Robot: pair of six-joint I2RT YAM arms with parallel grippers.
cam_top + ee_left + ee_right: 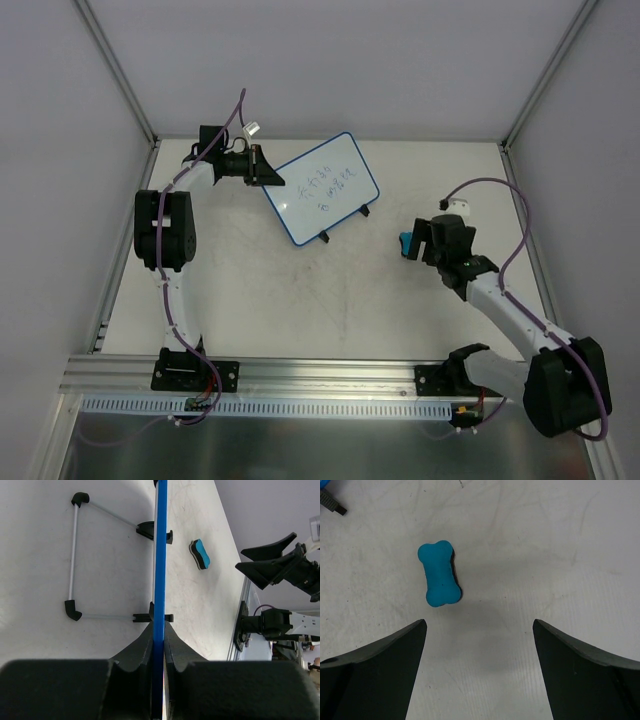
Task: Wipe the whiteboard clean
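Note:
The whiteboard [322, 188], white with a thin blue rim and handwritten marks, stands tilted on its two black clip feet at the table's back middle. My left gripper [268, 172] is shut on its upper left edge; in the left wrist view the blue rim [160, 570] runs edge-on between my closed fingers [136, 652]. The small blue bone-shaped eraser [407, 243] lies on the table right of the board. My right gripper [425, 240] hangs open just above and beside it; in the right wrist view the eraser [440, 574] lies ahead of the left fingertip [415, 635], outside the jaws.
A wire stand frame [75, 555] with black corners lies behind the board in the left wrist view. An aluminium rail [320, 375] runs along the near edge, with grey walls and posts at the back and sides.

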